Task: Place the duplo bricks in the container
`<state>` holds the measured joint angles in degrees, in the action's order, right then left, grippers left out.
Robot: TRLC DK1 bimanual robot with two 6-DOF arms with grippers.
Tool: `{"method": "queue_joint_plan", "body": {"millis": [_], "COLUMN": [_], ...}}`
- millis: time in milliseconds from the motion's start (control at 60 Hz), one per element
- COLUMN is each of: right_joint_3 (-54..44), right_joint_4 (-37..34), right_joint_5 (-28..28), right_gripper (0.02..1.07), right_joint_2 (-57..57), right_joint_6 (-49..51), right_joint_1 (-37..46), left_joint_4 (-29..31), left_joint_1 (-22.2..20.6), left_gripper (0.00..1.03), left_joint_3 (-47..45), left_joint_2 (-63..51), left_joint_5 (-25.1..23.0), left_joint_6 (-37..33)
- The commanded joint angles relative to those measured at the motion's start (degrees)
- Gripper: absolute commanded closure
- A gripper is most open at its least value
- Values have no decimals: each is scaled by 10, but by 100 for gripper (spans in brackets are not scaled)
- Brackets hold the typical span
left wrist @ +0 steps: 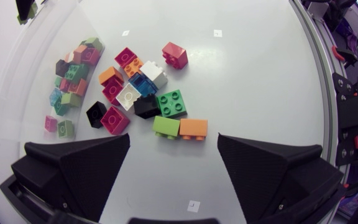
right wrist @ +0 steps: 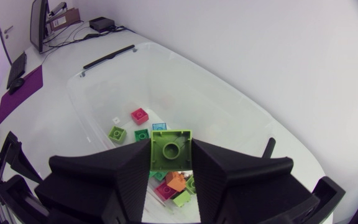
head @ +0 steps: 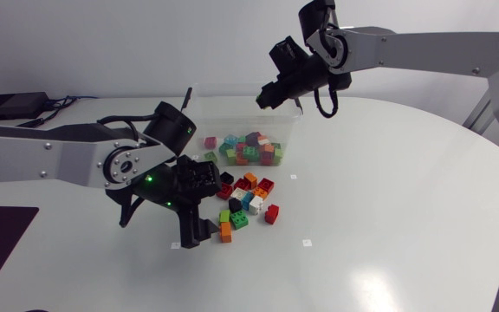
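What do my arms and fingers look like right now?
Both the left arm and right arm have silver-grey links and black joints. A green light glows near the left wrist; a black cable loops under the right wrist. The fingers are matte black, broad wedges.

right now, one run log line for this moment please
left gripper: open, loose bricks just ahead | right gripper: shut on green brick, over container | container: some bricks inside

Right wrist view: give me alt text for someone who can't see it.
The right gripper is shut on a light green brick, held over a clear container. Several coloured bricks lie on the container's floor below it.
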<state>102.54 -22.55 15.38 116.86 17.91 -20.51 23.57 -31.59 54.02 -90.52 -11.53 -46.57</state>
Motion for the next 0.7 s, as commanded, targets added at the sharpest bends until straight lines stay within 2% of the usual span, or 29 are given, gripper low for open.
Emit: {"method": "queue_joint_plan", "body": {"millis": [0,100,133,167,317,683], "right_joint_3": [29,38,38,36,9,-121], "right_joint_4": [0,0,0,0,11,43], "right_joint_5": [-8,-10,-10,-10,-10,-9], "right_gripper": [60,28,20,15,11,11], "right_joint_2": [23,27,27,24,-8,-139], "right_joint_6": [-19,-24,-25,-26,-33,-30], "right_joint_1": [3,4,4,4,5,16], "left_joint_4": [-3,-3,-5,-7,-18,-78], "left_joint_1": [-7,-12,-13,-13,-11,-8], "left_gripper": [6,6,6,6,6,6], "left_joint_3": [-18,-30,-36,-42,-69,-77], "left_joint_2": [-18,-23,-24,-23,-28,-82], "left_joint_5": [-2,-2,-2,-2,-15,-34], "left_joint_6": [-14,-16,-20,-26,-48,-55]}}
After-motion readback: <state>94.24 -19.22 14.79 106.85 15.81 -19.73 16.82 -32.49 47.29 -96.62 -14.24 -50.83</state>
